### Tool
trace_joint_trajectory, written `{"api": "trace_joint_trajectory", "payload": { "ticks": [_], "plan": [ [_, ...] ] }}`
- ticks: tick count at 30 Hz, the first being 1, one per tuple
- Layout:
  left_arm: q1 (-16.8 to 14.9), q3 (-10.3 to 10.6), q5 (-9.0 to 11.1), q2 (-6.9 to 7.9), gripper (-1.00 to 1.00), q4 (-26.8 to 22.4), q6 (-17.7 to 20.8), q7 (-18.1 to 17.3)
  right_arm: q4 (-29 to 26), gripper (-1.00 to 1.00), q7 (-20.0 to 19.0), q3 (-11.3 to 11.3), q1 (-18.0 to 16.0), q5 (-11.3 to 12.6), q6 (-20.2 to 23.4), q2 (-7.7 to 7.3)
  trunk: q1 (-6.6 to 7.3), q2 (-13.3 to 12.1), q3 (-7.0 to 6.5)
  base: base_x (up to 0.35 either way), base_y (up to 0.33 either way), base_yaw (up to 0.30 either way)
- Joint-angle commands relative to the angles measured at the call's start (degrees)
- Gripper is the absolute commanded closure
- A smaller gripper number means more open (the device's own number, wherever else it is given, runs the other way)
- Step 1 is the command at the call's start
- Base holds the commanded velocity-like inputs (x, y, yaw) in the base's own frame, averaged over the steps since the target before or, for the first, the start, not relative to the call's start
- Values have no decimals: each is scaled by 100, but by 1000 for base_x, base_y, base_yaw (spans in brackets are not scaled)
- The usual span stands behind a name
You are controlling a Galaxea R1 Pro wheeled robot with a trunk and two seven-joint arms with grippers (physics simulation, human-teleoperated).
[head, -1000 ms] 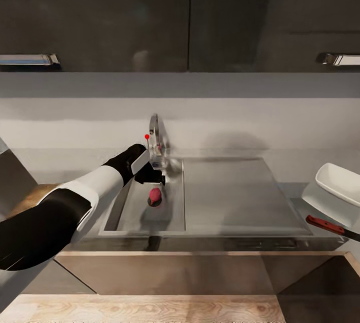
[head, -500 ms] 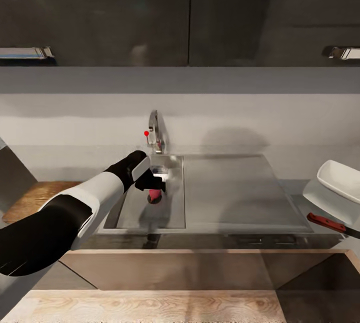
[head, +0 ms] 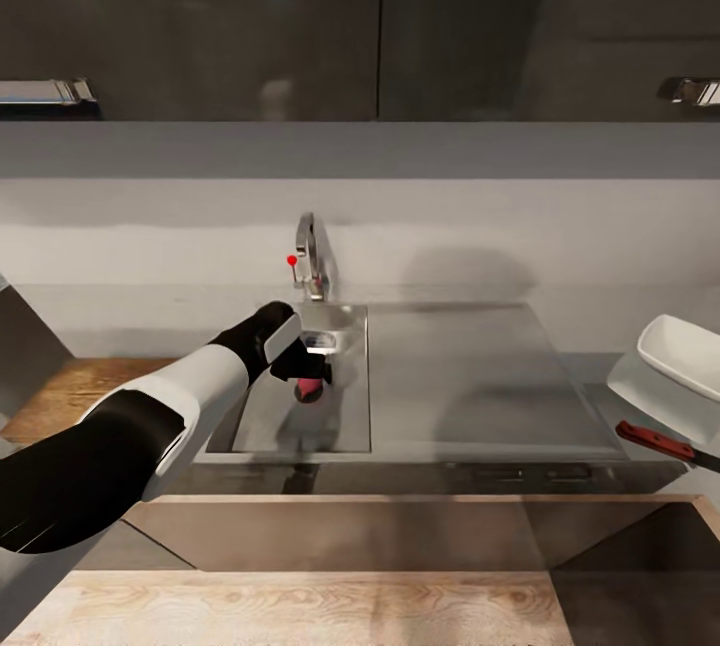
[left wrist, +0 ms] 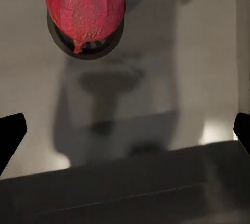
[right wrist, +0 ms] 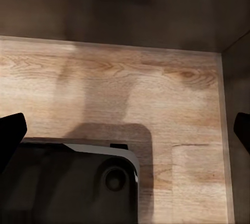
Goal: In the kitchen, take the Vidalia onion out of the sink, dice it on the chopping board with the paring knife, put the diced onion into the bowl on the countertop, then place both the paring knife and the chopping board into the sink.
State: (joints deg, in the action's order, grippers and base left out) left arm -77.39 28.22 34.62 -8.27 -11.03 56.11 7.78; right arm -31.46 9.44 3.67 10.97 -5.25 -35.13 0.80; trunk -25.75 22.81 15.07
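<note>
Both left fingers spread wide — empty — above the red onion on the sink drain.

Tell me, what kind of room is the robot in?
It looks like a kitchen. There is a steel sink with a chrome tap, dark cabinets above the counter, and a white bowl by a red-handled knife. The robot's left end effector is over a red onion in the sink.
</note>
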Motion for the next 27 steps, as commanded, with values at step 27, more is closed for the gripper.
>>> {"api": "trace_joint_trajectory", "payload": {
  "ticks": [27],
  "plan": [
    [133, 26, 54, 7, -100, -10, 14, 48, -9, -100, 58, 11, 2, -55, 6, -1, -3, 11, 31, 45, 0, 0]
  ]
}}
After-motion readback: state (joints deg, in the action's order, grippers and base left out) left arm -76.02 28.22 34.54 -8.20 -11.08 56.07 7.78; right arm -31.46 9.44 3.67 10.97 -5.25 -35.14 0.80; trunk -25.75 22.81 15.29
